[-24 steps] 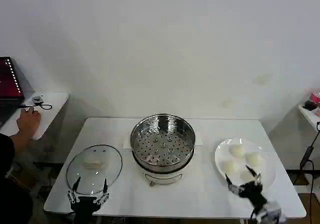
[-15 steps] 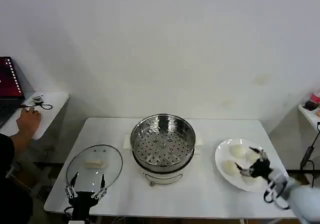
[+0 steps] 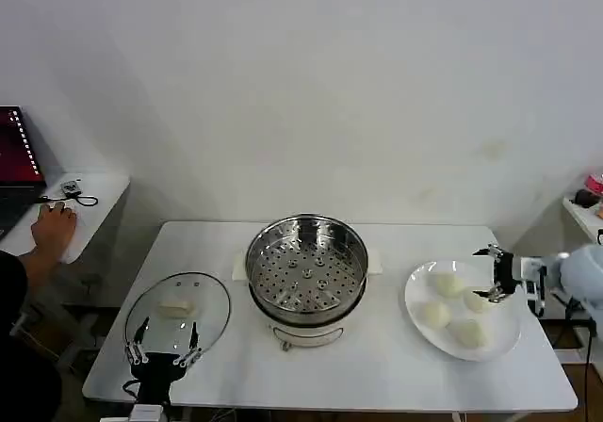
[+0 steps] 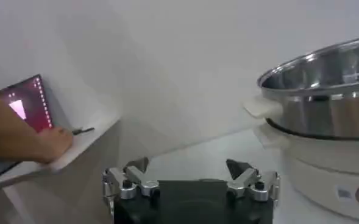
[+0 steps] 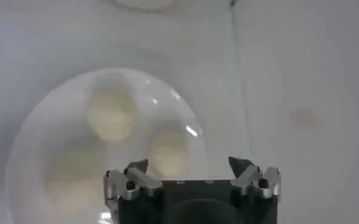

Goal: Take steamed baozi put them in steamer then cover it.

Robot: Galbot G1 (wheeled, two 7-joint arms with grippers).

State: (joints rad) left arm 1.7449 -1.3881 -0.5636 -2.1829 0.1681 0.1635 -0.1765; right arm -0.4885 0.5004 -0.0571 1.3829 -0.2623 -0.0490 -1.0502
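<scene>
The right gripper [image 3: 492,274], jaws open and empty, has swung from the table's near edge to hover over the right side of the plate [image 3: 417,283], so a first grasp looks imminent: all four steamed baozi [image 3: 446,284] remain there, the steamer [image 3: 306,269] empty.

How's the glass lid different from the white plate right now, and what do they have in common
The cover is clear glass with a thin metal rim and a pale handle at its centre; the plate is opaque white with no handle. The cover lies on the robot's left of the steamer with nothing on it; the plate lies on the right and carries four steamed baozi. The left gripper sits by the cover, the right gripper over the plate. Both are round and lie flat on the table.
</scene>
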